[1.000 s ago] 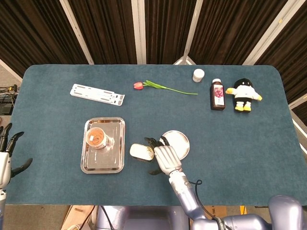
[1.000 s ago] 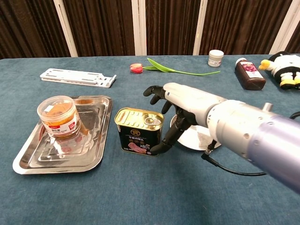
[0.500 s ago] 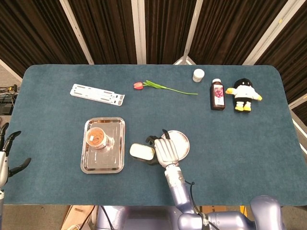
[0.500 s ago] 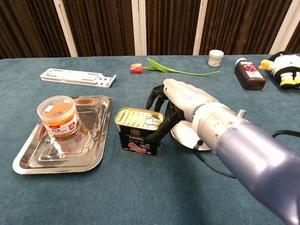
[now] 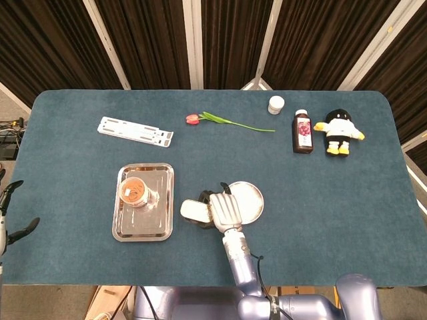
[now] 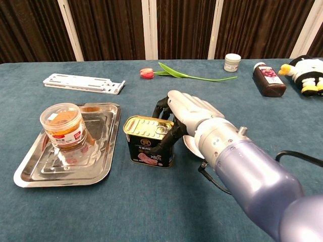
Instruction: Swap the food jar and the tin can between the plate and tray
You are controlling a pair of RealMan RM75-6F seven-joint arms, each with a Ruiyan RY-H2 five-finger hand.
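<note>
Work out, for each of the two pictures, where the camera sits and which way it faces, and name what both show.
Head view: high above the near table edge, looking steeply down; shows the right hand and forearm, and the left hand at the left border.
Chest view: low at the near edge, looking obliquely down across the table toward the curtains; shows only the right arm and hand.
Shared: the tin can, food jar, tray, right hand.

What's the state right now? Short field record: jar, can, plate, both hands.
food jar: upright in the tray
tin can: upright on the table, between tray and plate
plate: nothing on its visible part
right hand: fingers wrapped around the can's right side
left hand: at the table's left edge, fingers apart, holding nothing
</note>
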